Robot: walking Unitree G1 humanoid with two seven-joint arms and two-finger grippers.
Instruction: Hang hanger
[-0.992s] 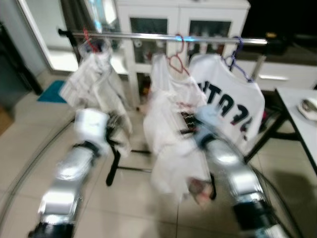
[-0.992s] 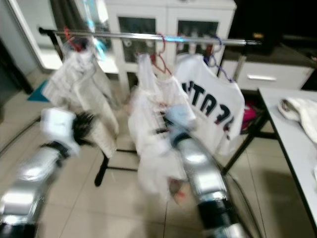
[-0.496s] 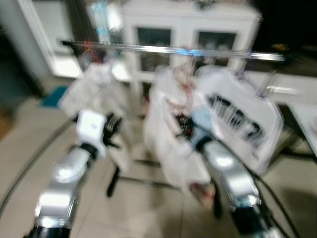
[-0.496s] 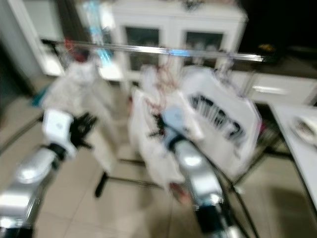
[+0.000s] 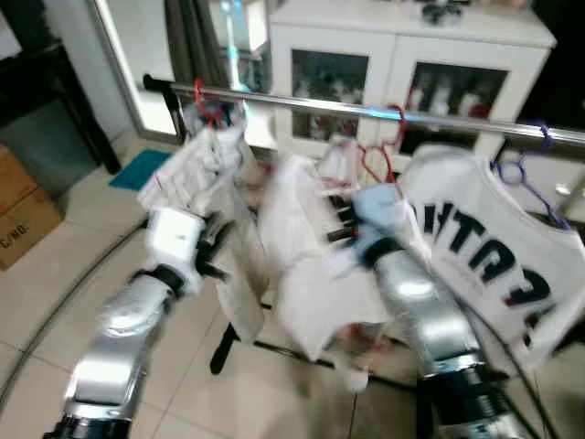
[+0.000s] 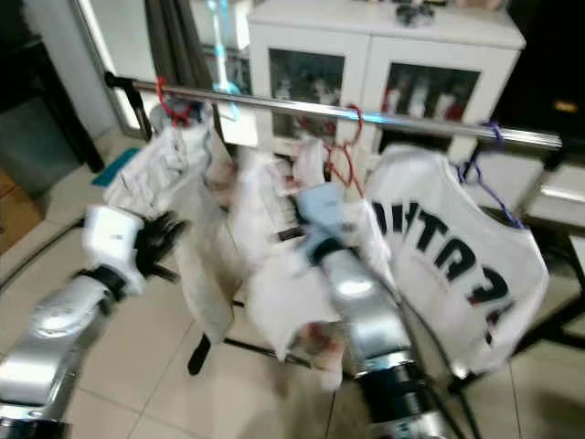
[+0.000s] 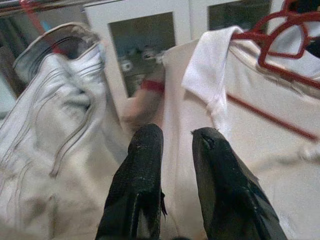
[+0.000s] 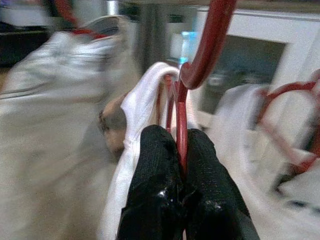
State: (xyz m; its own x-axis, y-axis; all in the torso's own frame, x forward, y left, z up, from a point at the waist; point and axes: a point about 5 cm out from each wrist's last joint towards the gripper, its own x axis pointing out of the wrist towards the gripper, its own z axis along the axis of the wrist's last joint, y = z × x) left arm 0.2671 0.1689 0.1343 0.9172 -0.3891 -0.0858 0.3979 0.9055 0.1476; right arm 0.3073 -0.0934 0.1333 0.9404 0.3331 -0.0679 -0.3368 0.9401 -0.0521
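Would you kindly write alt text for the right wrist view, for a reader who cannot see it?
The right gripper is shut on the stem of a red hanger, whose hook curves upward. A white garment drapes over the hanger, with a white cabinet blurred behind.

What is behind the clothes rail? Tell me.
Behind the clothes rail stands a white cabinet with two glass doors; small items blur behind the glass. Hanging garments cover its lower part.

You've got a red hanger (image 8: pixel 181 120) between black fingers (image 8: pixel 152 165), carrying a white garment (image 5: pixel 315 274). Right of it on the silver rail (image 5: pixel 439 119), a white jersey (image 5: pixel 498 256) with dark lettering hangs on a purple hanger (image 5: pixel 521 178).
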